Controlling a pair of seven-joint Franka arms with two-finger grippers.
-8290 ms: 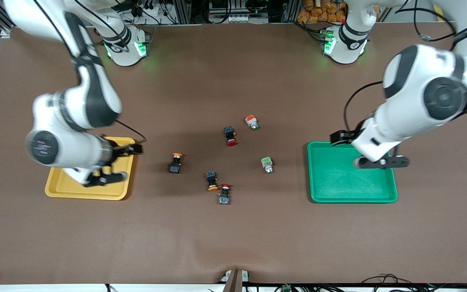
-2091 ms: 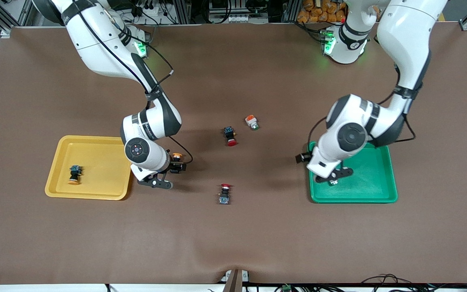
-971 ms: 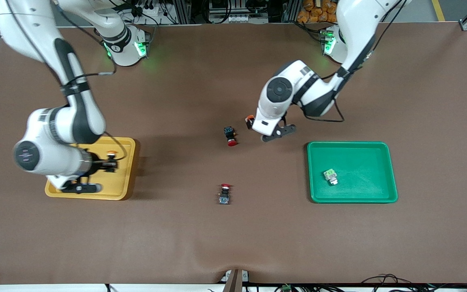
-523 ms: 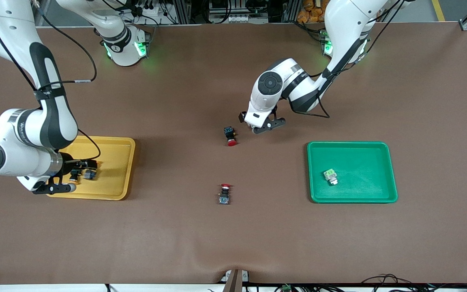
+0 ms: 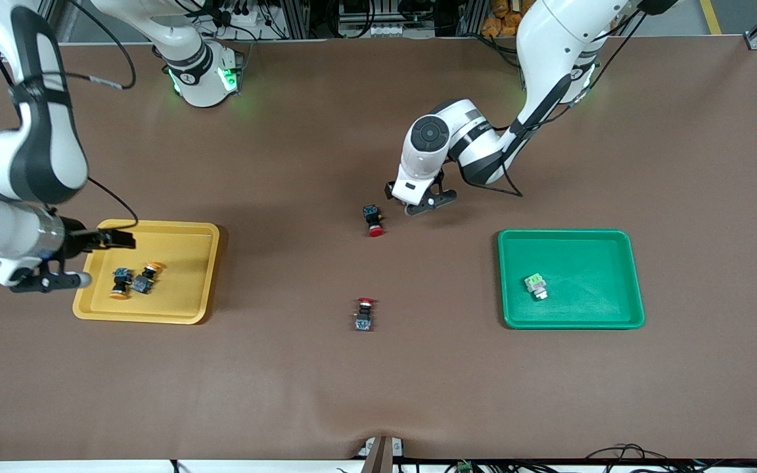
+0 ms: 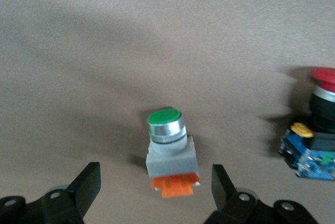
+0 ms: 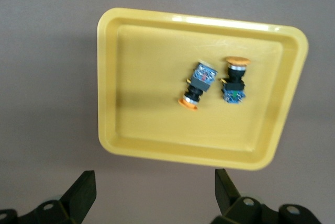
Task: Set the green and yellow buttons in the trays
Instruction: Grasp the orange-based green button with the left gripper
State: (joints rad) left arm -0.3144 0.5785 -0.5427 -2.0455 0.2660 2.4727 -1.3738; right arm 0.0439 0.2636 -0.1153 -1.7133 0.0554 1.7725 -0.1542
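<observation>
Two yellow buttons (image 5: 120,282) (image 5: 145,278) lie side by side in the yellow tray (image 5: 181,309), also seen in the right wrist view as buttons (image 7: 198,84) (image 7: 234,81) in the tray (image 7: 136,145). My right gripper (image 5: 46,281) (image 7: 154,188) hangs open and empty over the bare table just off that tray's outer end. One green button (image 5: 535,286) lies in the green tray (image 5: 589,315). My left gripper (image 5: 421,205) (image 6: 155,185) is low and open, its fingers (image 6: 86,185) on either side of a second green button (image 6: 168,143), apart from it. The front view hides this button.
Two red-capped buttons lie on the brown mat: one (image 5: 372,220) (image 6: 316,124) close beside my left gripper, the other (image 5: 364,314) nearer the front camera at mid-table. The two trays sit at the two ends of the table.
My right gripper opened, dropped the second yellow button into the yellow tray and drew away past its outer end. My left gripper moved far across and down and settled around the green button.
</observation>
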